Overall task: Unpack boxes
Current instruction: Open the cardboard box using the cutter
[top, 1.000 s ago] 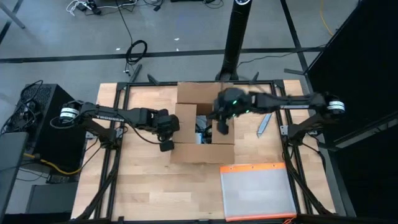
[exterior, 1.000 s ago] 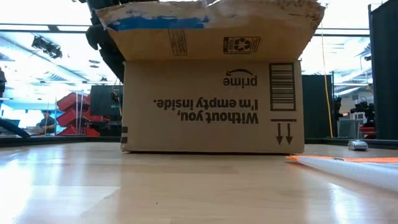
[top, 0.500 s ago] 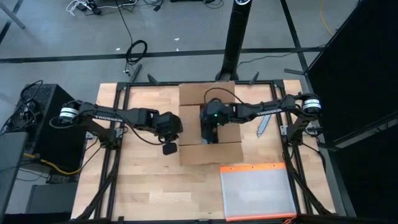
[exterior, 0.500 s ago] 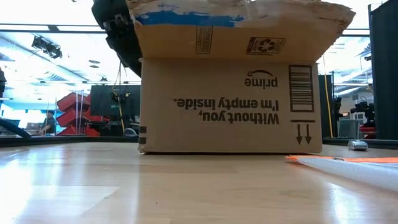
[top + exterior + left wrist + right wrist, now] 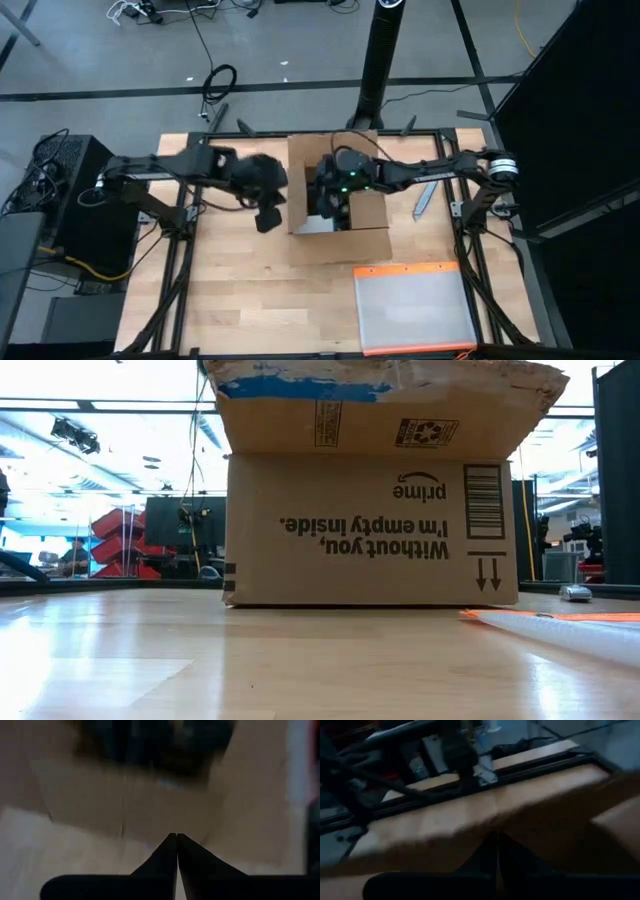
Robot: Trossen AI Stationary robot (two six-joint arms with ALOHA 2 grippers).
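A brown cardboard box stands open in the middle of the table, its flaps spread; the low view shows its near wall with upside-down print. My right gripper is shut and reaches into the box from the right, pointing at the box's left wall. My left gripper is shut and hangs in the air just left of the box, above the tabletop. The right arm hides most of what lies in the box. My right gripper's shut fingertips stand close to the inner side of the box's left wall, pointing toward the table's left. I cannot tell whether they touch the cardboard.
A flat clear pouch with an orange edge lies at the near right, seen low at the right in the low view. A small grey tool lies right of the box. A black pole rises behind the far edge.
The box has slid a little toward the table's right edge, then stayed. My left gripper has risen from beside the box's left side, up and clear of it. My right gripper has gone toward the table's left, over and into the box, tipping more level.
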